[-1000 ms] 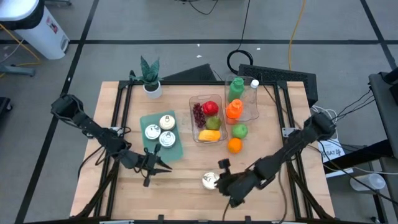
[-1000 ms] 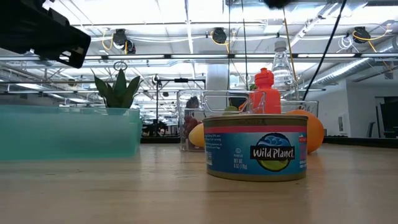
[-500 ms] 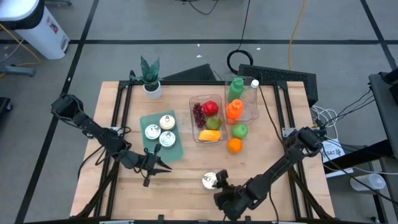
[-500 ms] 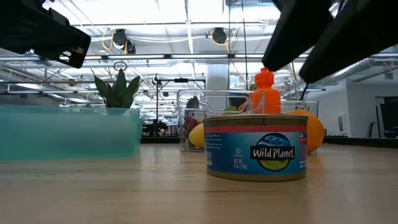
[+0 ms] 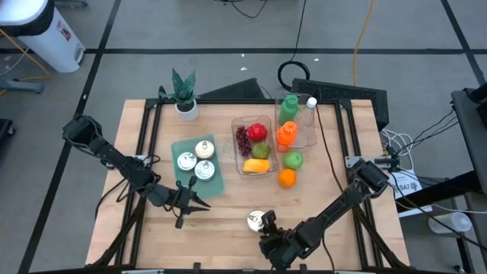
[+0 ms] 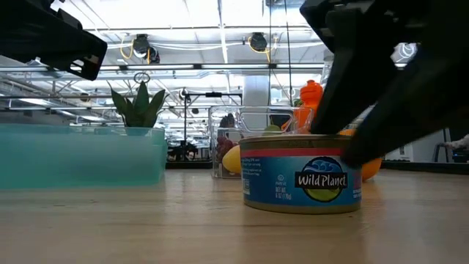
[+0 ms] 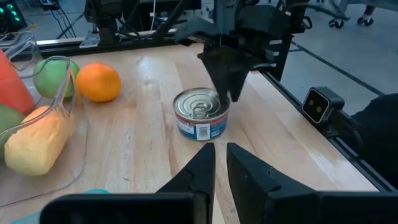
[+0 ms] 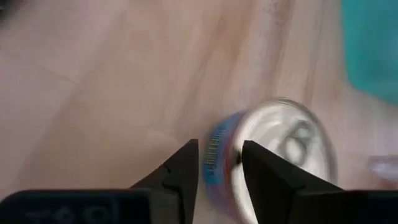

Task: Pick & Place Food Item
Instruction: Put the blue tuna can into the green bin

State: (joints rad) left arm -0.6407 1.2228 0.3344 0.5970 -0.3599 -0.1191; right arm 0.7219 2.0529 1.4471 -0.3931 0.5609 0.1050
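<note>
Right gripper [image 5: 268,225] slightly parted over blurred tuna can [image 5: 256,221], grasp unclear; left gripper [image 5: 199,204] closed, empty.

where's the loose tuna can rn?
High view: the tuna can stands alone on the bare wood near the table's front edge, ahead of the orange and right of the teal tray, with the right gripper right beside it.
</note>
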